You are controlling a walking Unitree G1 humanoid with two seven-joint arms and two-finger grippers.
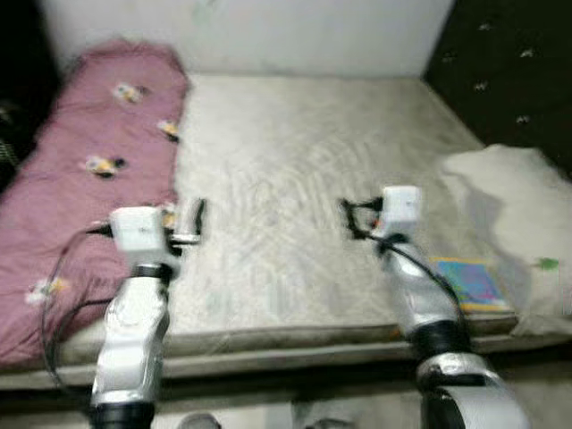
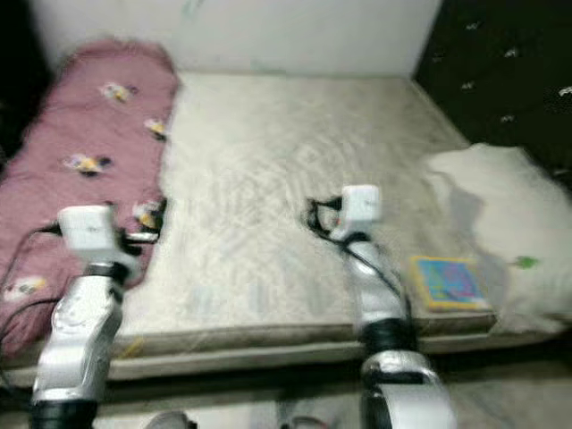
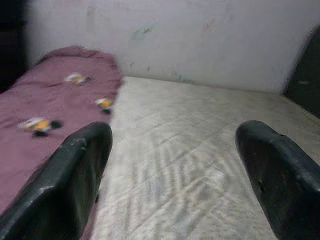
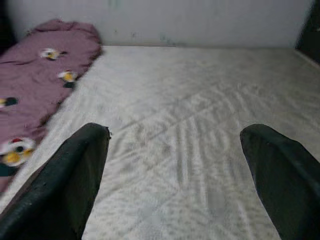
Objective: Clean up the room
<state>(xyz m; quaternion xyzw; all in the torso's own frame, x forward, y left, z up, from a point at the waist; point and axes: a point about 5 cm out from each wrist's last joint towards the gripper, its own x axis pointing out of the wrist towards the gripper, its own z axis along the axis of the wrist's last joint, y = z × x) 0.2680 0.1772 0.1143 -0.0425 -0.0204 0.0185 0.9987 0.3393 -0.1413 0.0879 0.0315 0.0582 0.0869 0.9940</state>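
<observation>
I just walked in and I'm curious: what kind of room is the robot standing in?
Most likely a bedroom. It faces a bare mattress against a white wall, with a pink blanket along one side and a pale pillow on the other. A small colourful book lies near the pillow.

No words, brands or numbers can be read anywhere in these pictures. The likeliest bearer of print is the colourful book (image 1: 472, 283) lying on the mattress (image 1: 295, 179) at about four o'clock from the bed's middle (its cover shows as a blue and yellow smear, nothing more). The small printed figures on the pink blanket (image 1: 80, 179), over at nine o'clock, are pictures rather than lettering.
</observation>
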